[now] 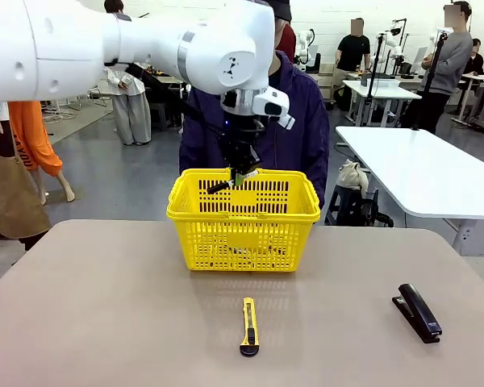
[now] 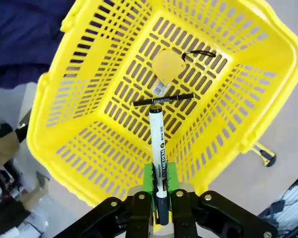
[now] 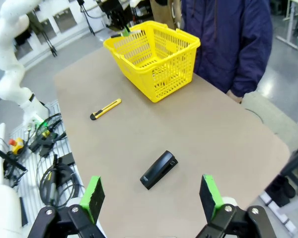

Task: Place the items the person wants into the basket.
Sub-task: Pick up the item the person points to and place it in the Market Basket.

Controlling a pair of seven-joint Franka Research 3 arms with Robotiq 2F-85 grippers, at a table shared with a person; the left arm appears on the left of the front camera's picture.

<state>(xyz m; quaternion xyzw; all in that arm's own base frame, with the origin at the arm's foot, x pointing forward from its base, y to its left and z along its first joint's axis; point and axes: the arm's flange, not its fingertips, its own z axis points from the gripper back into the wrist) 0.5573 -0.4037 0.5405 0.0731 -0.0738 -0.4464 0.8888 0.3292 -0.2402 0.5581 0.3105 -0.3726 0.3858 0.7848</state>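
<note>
The yellow basket (image 1: 242, 222) stands mid-table in front of the person (image 1: 306, 137) in a dark jacket. My left gripper (image 1: 240, 173) hangs over the basket's far rim, shut on the white marker with black ends, which points down into the basket (image 2: 248, 99). On the basket floor lie the yellow tape measure (image 2: 168, 64) and the thin black pen (image 2: 164, 99). My right gripper (image 3: 152, 196) is open, high above the table's near right corner, with nothing between its green pads (image 3: 94, 196).
A yellow-and-black utility knife (image 1: 249, 326) lies on the table in front of the basket. A black stapler (image 1: 418, 312) rests at the front right, below my right gripper. One of the person's hands hangs by the table edge.
</note>
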